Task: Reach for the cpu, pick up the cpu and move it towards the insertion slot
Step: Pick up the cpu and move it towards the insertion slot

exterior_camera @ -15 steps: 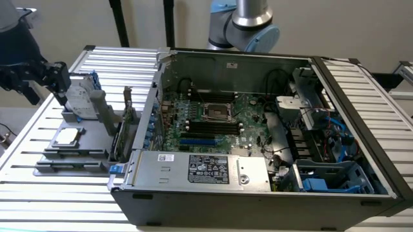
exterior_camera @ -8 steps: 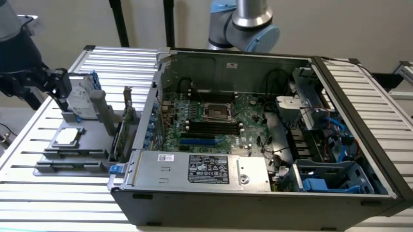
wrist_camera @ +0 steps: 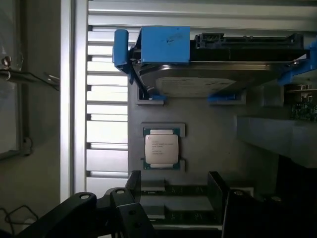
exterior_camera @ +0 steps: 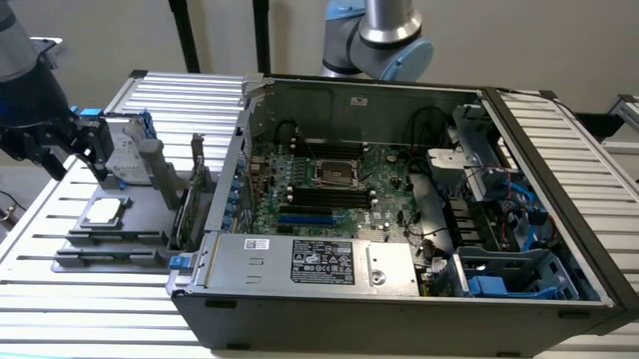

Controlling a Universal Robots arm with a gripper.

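There is one cpu [wrist_camera: 161, 148] and one hard drive [wrist_camera: 213, 84]. One open computer case [exterior_camera: 399, 303] holds one insertion slot [exterior_camera: 334, 173]

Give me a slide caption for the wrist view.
Open end effector near the cpu on its grey holder, hard drive alongside.

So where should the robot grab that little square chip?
Probably by two opposite thin edges, coming straight down from above. The cpu lies flat, face up, in a shallow seat on the grey tray, so its wide top gives nothing to pinch.
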